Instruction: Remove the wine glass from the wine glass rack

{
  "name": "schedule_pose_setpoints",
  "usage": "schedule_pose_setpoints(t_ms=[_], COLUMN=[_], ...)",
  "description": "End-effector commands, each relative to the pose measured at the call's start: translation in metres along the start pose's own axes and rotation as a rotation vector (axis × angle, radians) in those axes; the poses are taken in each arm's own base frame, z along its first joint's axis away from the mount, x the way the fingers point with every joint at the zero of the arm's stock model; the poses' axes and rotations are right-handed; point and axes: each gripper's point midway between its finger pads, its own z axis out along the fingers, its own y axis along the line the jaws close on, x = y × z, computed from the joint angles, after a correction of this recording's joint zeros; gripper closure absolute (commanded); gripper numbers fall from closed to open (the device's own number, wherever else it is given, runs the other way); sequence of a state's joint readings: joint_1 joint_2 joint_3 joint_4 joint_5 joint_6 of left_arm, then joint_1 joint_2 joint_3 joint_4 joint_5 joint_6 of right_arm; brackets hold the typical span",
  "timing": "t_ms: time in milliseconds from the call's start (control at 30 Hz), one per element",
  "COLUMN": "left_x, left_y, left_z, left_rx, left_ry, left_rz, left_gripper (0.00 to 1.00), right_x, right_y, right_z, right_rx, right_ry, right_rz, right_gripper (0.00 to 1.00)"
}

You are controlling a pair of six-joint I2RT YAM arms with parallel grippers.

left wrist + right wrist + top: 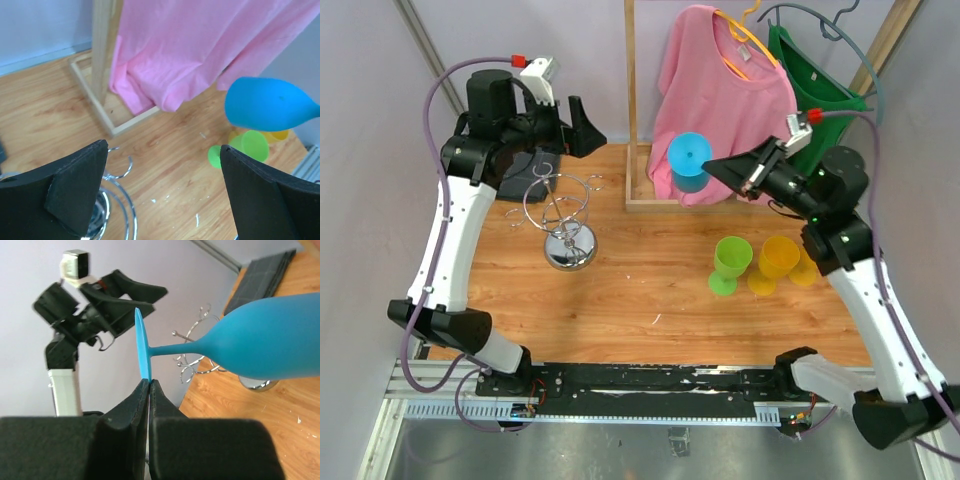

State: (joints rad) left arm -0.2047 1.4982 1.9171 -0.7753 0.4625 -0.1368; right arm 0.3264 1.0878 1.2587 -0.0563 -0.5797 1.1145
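The blue wine glass (690, 160) hangs in the air, held by its foot (143, 351) in my right gripper (149, 381), which is shut on the foot's rim. It is off to the right of the chrome wine glass rack (565, 215), which stands bare on the wooden table; the rack also shows in the right wrist view (197, 347). The glass bowl shows in the left wrist view (267, 104) too. My left gripper (588, 128) is open and empty, raised behind the rack, its fingers (75, 187) wide apart over the rack's wire loops (117, 172).
A wooden clothes rack (632, 100) with a pink shirt (720, 95) and a green shirt (815, 70) stands at the back. A green cup (730, 262) and yellow cups (778, 262) lie on the table's right side. A dark mat (525, 170) lies back left.
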Motion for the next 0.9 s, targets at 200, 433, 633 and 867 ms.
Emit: schedule_pose_setpoints(t_ms=[200,433,633,867], left_x=[-0.025,-0.033,-0.027,-0.023], left_y=[-0.047,-0.067,-0.072,-0.052], left_z=[0.027,0.022,0.017,0.008], left_rx=[0.164,0.274,0.305,0.265], left_ry=[-0.048,-0.101,-0.104,-0.126], left_rz=[-0.026,-0.048,-0.034,-0.084], left_gripper=[0.01,0.01,0.01,0.01], right_x=[-0.007,-0.008,-0.017,-0.033], right_y=[0.061,0.075,0.098,0.129], right_z=[-0.068,-0.074,-0.065,-0.043], right_rx=[-0.127,-0.333,-0.466,-0.622], right_ry=[-0.161,-0.225,-0.201,-0.158], right_rz=[-0.044,0.041,0.003,-0.002], right_gripper=[0.99,0.99,0.99,0.99])
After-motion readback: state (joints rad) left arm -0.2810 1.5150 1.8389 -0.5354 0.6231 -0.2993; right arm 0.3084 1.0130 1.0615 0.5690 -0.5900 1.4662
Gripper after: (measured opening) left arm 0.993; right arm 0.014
